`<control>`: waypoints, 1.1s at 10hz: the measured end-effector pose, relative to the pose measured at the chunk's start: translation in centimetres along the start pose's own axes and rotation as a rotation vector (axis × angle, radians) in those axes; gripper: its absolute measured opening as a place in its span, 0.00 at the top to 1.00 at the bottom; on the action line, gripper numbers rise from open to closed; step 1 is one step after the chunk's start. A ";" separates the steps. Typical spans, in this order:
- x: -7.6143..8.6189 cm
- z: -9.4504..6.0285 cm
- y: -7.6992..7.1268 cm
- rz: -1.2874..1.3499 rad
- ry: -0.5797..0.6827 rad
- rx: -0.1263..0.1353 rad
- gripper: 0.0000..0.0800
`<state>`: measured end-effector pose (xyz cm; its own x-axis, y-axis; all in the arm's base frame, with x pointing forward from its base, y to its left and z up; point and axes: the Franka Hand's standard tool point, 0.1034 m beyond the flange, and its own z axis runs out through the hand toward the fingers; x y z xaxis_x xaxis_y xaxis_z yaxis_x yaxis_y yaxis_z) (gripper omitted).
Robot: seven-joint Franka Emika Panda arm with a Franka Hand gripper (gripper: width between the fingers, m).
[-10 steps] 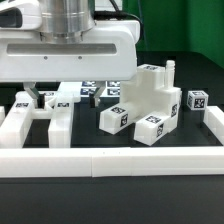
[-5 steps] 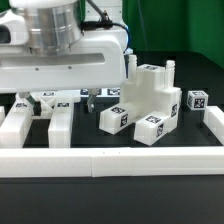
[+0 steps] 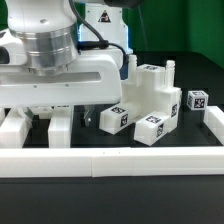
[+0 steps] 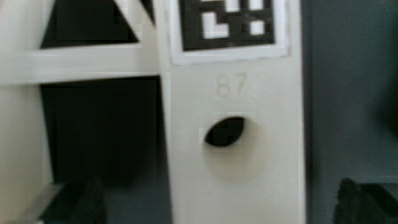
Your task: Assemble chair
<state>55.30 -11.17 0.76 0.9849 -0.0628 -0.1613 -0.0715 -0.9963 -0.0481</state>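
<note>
Gripper (image 3: pixel 55 118): fingers (image 4: pixel 370 202) spread wide, holding nothing. Chair bar (image 4: pixel 231 120), tagged, with hole: we place it directly between fingers, one finger off each flank, not touching. Long axis crosses closing line; we judge squeeze across narrow width suits.

black tabletop (image 3: pixel 206 136), low white border wall (image 3: pixel 150 161) in front, green backdrop (image 3: pixel 192 40) behind

Stepped white block assembly (image 3: pixel 150 98), tagged faces, upright just behind border wall (image 3: pixel 110 160), toward its exterior-view right. Small tagged cube (image 3: pixel 196 100) beside it, nearer wall's right end. Two square bars (image 3: pixel 60 128) behind wall's left half; one shows dark oval hole (image 4: pixel 226 131).
</note>
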 end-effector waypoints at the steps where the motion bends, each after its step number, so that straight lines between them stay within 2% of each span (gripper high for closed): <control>1: 0.3 0.1 -0.3 0.005 0.004 -0.002 0.19; 5: 0.3 0.3 -0.5 0.002 0.003 -0.001 0.19; 7: 0.3 0.3 -0.5 0.002 0.003 -0.002 0.53; 8: 0.2 0.3 -0.4 0.002 0.003 -0.003 0.53; 9: 0.2 0.3 -0.4 0.002 0.003 -0.003 0.65; 11: 0.2 0.2 -0.5 0.002 0.003 -0.002 0.65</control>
<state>55.54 -10.71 0.52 0.9852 -0.0646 -0.1585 -0.0727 -0.9963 -0.0458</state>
